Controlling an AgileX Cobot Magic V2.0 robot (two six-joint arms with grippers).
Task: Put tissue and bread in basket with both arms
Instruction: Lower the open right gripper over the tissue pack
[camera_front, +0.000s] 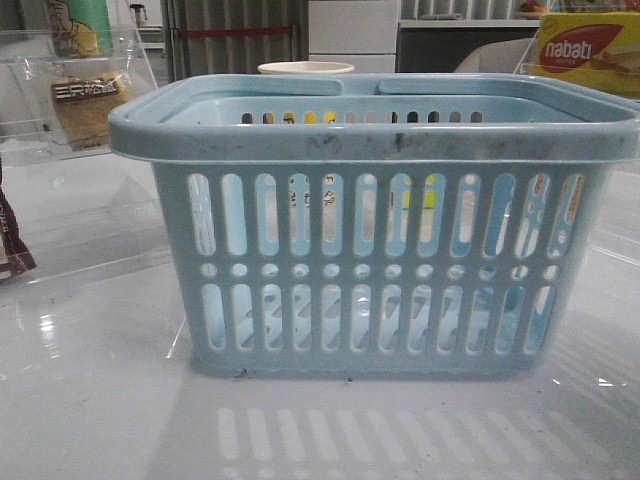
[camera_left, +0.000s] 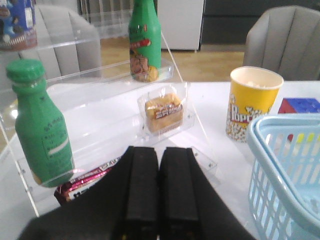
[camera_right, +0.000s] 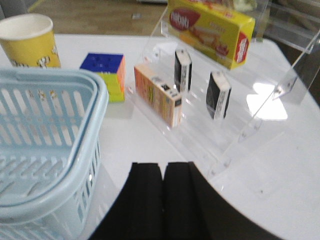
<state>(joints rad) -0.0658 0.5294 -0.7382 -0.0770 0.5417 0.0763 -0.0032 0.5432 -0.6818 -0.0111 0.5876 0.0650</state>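
The light blue basket (camera_front: 380, 250) stands in the middle of the table and looks empty; it also shows in the left wrist view (camera_left: 287, 170) and the right wrist view (camera_right: 45, 140). The bread (camera_left: 163, 114), brown in a clear wrapper with a dark label, lies on a clear acrylic shelf ahead of my left gripper (camera_left: 160, 152), which is shut and empty. It also shows in the front view (camera_front: 90, 100). Two small, nearly black tissue packs (camera_right: 183, 70) (camera_right: 219, 95) stand on another acrylic shelf, ahead of my right gripper (camera_right: 163, 167), which is shut and empty.
Two green bottles (camera_left: 40, 125) (camera_left: 145, 40) and a maroon packet (camera_left: 85, 180) sit at the left shelf. A yellow popcorn cup (camera_left: 252, 102) and a colour cube (camera_right: 105, 75) stand behind the basket. An orange box (camera_right: 159, 94) and a yellow nabati box (camera_right: 212, 30) are on the right shelf.
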